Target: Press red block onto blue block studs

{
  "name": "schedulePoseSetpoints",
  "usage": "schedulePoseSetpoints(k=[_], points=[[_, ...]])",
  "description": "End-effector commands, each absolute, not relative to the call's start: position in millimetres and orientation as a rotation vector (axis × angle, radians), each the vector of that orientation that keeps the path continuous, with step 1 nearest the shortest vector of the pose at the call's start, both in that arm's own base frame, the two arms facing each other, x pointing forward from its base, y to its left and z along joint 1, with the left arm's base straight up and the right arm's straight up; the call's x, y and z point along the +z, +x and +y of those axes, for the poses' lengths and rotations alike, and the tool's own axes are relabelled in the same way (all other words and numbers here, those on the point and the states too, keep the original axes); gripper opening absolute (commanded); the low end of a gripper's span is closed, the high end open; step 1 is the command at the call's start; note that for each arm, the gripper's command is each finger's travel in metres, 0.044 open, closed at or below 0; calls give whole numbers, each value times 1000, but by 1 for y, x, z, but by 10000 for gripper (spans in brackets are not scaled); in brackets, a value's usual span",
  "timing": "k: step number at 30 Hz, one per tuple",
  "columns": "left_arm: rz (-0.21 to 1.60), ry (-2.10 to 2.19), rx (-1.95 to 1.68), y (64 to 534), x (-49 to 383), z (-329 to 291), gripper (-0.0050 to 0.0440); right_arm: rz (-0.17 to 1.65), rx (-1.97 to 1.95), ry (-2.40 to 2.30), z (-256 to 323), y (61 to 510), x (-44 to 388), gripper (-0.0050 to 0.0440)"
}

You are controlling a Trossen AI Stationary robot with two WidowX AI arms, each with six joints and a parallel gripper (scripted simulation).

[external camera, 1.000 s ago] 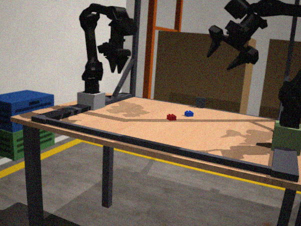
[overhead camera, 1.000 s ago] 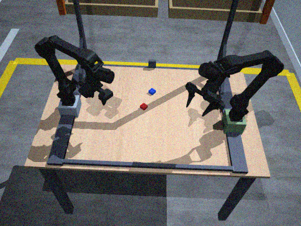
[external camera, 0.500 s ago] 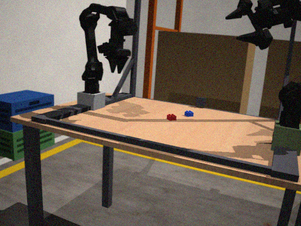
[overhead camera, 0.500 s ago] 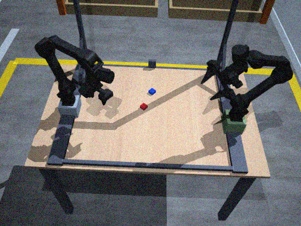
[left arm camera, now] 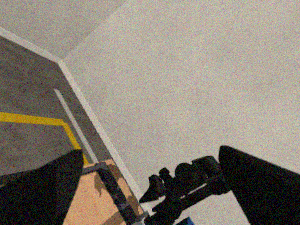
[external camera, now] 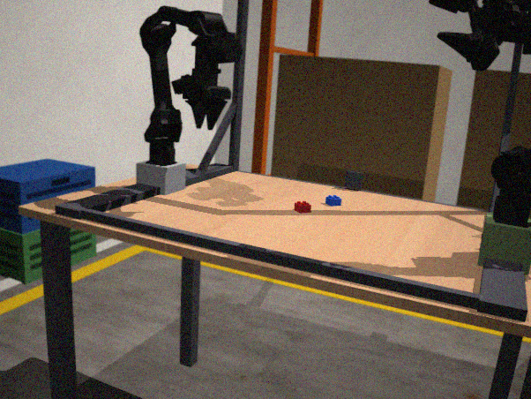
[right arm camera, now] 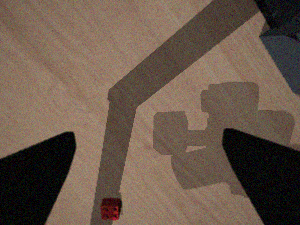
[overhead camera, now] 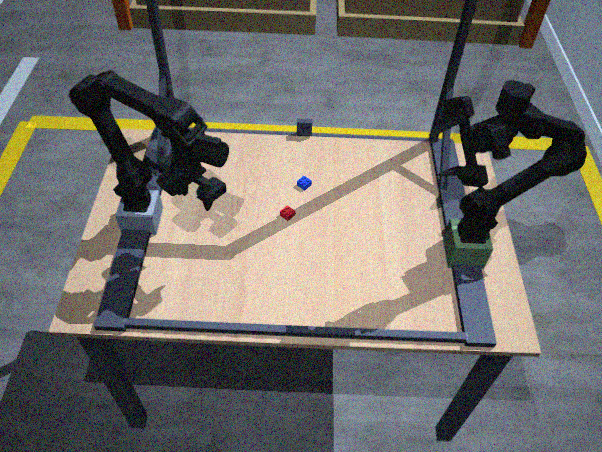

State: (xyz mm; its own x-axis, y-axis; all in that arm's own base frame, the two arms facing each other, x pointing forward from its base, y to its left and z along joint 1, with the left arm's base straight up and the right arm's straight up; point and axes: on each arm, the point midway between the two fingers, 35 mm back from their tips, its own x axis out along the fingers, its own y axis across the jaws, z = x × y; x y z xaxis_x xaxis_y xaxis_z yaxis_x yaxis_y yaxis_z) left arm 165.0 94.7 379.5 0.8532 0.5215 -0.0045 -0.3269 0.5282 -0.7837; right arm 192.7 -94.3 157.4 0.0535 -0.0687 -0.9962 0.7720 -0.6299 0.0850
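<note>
The red block (overhead camera: 287, 213) (external camera: 302, 207) (right arm camera: 110, 209) lies studs up on the table (overhead camera: 350, 260). The blue block (overhead camera: 304, 183) (external camera: 333, 200) lies studs up, apart from it and farther back; neither wrist view shows it. My right gripper (external camera: 205, 125) (right arm camera: 150, 137), on the arm at the picture's left in the top view, is open and empty, pointing down above the table; the red block is low in its view. My left gripper (external camera: 434, 18) (left arm camera: 152, 154), on the arm at the picture's right, is open and empty, raised high and turned sideways, away from both blocks.
Dark rails (overhead camera: 280, 327) (external camera: 282, 258) border the table, with tall posts (overhead camera: 159, 50) (overhead camera: 457, 50) at the rear. A small dark box (overhead camera: 304, 127) (external camera: 354, 180) stands at the back edge. The arms stand on a grey base (overhead camera: 139, 220) and a green base (overhead camera: 470, 254).
</note>
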Motion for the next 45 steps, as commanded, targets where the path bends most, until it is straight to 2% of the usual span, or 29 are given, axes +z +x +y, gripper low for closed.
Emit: schedulePoseSetpoints(k=[1, 17, 45], points=[[-220, -834, 481, 166, 381, 94, 400, 690, -1627, 1692, -95, 195, 164, 400], [-102, -575, 338, 170, 381, 80, 400, 690, -1627, 1692, -95, 195, 164, 400], [-7, -145, 85, 163, 381, 51, 400, 690, -1627, 1692, -95, 195, 164, 400]])
